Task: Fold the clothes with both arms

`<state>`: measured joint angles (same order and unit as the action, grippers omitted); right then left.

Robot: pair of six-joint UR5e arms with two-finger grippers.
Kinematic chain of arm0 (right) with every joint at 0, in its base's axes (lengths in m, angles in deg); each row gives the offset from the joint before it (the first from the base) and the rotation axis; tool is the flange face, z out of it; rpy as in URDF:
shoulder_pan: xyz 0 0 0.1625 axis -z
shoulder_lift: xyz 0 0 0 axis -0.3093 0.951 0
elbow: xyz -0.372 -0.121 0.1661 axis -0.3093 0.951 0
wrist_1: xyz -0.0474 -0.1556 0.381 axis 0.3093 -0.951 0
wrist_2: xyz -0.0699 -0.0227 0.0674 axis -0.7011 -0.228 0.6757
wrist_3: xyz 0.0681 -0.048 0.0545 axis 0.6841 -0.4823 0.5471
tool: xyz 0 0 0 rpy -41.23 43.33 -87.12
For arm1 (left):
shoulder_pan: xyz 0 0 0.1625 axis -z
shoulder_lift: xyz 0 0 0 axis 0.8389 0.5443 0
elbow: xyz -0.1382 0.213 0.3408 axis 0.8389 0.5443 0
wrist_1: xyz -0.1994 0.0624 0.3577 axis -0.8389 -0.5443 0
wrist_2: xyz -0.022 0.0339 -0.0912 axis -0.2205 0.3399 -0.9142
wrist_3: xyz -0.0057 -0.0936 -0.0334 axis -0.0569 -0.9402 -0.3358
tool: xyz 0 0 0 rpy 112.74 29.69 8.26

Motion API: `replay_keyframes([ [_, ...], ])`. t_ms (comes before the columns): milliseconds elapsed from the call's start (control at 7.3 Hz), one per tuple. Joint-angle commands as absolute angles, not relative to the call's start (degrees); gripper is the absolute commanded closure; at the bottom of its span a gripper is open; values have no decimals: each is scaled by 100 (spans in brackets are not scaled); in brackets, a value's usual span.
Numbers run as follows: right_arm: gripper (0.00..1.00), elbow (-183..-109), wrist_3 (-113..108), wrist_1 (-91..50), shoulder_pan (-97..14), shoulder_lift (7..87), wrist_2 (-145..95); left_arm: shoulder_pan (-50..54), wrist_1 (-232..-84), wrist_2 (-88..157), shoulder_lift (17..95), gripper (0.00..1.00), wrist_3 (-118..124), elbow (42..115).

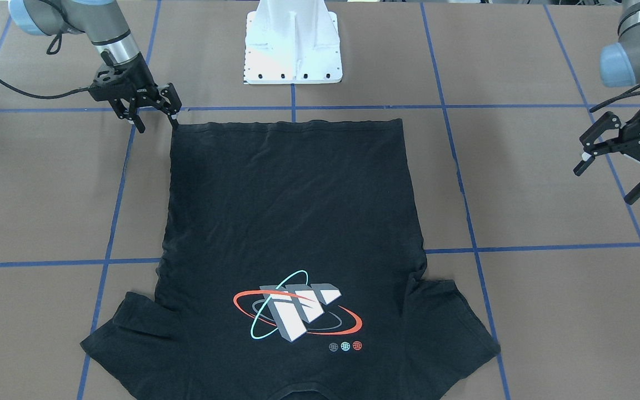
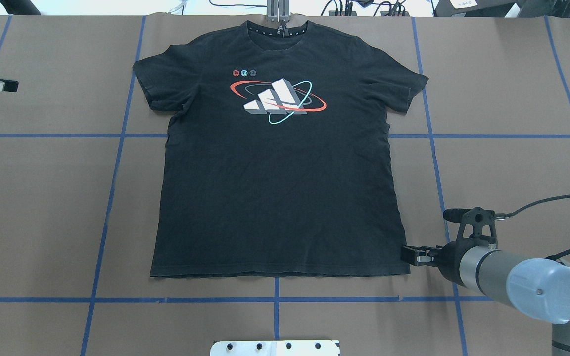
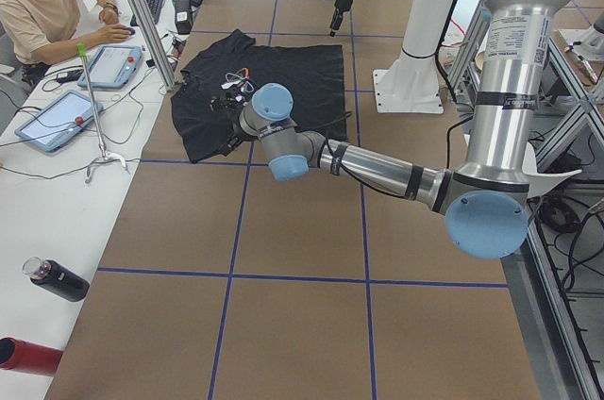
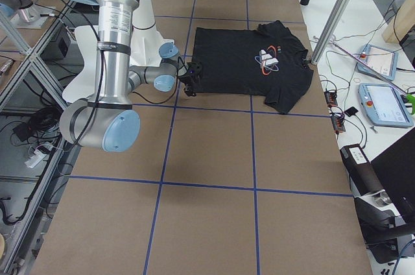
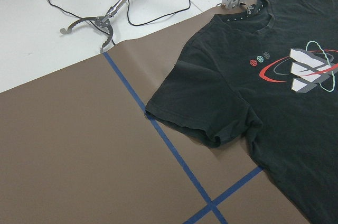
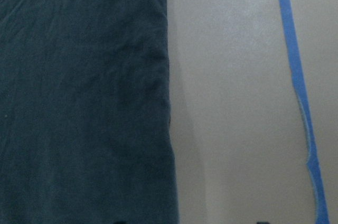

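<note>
Black T-shirt (image 2: pixel 275 188) lay flat, print side up, about mid-worktop. Long axis ran straight away from the robot: collar (image 2: pixel 277 28) pointed to the operators' side, hem (image 2: pixel 280 272) toward the white pedestal (image 1: pixel 293 50). Sleeves spread out L and R. Logo (image 2: pixel 277 99) sat on the chest, nearer the collar end. Cloth mostly smooth, light creases by the armpits.

Right gripper (image 1: pixel 157 123) was low at the hem corner on the robot's R side. Its fingers were apart, one fingertip (image 1: pixel 175 119) at the corner's edge, the other over bare surface. Couldn't tell whether the tip actually touched fabric. Left gripper (image 1: pixel 606 182) was well off to the shirt's other side, apart from the cloth, fingers wide apart w/ nothing between them.

Worktop (image 2: pixel 42 198) was brown and matte w/ a blue tape (image 2: pixel 112 198) grid; shirt overlapped several squares. Beyond the collar end I saw a white desk w/ tablets (image 3: pixel 57 120), cables, aluminium posts and a seated person (image 3: pixel 42 4). A black bottle (image 3: pixel 57 279) and a red one (image 3: pixel 24 355) lay further along that desk.
</note>
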<state>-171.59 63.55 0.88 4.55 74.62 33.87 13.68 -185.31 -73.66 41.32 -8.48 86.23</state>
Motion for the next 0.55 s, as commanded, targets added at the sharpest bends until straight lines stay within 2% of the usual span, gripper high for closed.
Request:
replay_keyframes([
  [0, 34, -17103, 6356, 79, 641, 7394, 3304, 1364, -18540, -7366, 4109, 0, -840, 8623],
  [137, 41, -17111, 6356, 0, 668, 7385, 3295, 1364, -18540, -7366, 4100, 0, -822, 8623],
  [411, 43, -17112, 6365, -420, 712, 7158, 3259, 1364, -18540, -7366, 4100, 0, -822, 8614],
])
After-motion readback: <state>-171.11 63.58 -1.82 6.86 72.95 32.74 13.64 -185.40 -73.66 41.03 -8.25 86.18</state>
